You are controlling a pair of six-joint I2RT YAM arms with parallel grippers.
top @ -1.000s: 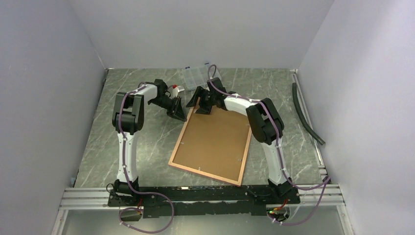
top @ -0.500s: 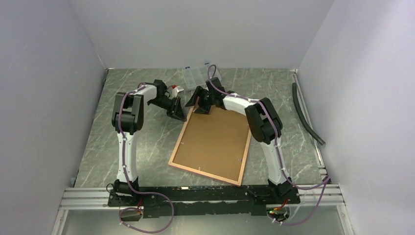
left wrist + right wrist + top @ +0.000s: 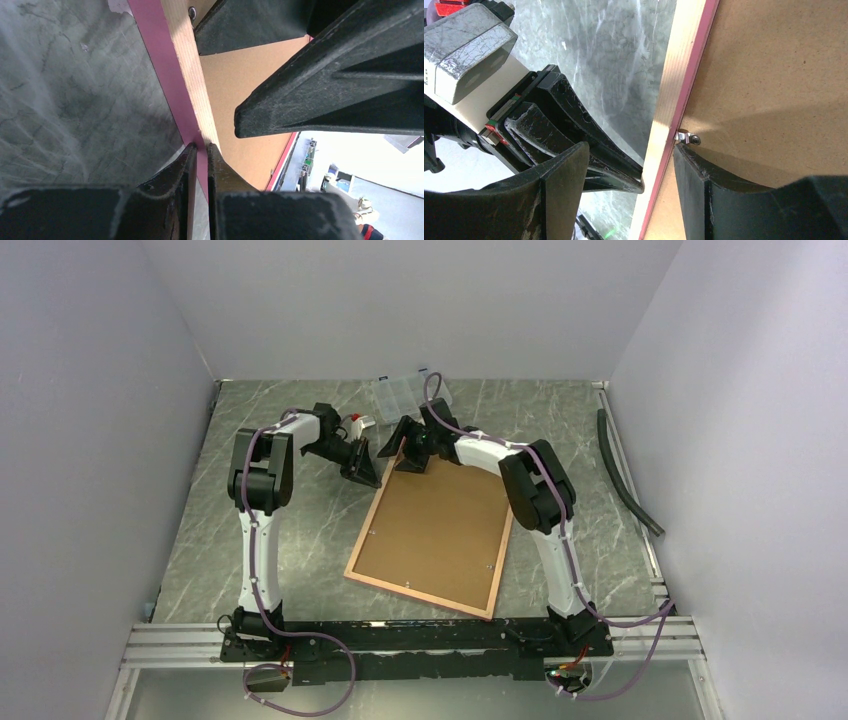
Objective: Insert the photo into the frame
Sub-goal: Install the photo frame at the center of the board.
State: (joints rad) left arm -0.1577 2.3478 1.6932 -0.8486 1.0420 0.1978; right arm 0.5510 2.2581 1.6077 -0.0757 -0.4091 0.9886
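The frame (image 3: 421,592) is laid face down on the marbled table (image 3: 290,530), with its brown backing board (image 3: 440,525) uppermost. Its far left edge is touched by the nearly closed fingers of the left gripper (image 3: 200,150). The same edge is straddled by the right gripper (image 3: 629,155), jaws spread, one finger over the board just beside a metal clip (image 3: 686,137).

Saw a green marbled table (image 3: 290,540) enclosed by pale grey walls (image 3: 420,310). Found a clear compartment box (image 3: 410,393) at its far edge, near the back wall. Noted a dark hose (image 3: 628,495) lying along the right side, and a brown backing board (image 3: 440,525) lying flat near the middle, with a small metal clip (image 3: 686,137) at its edge.
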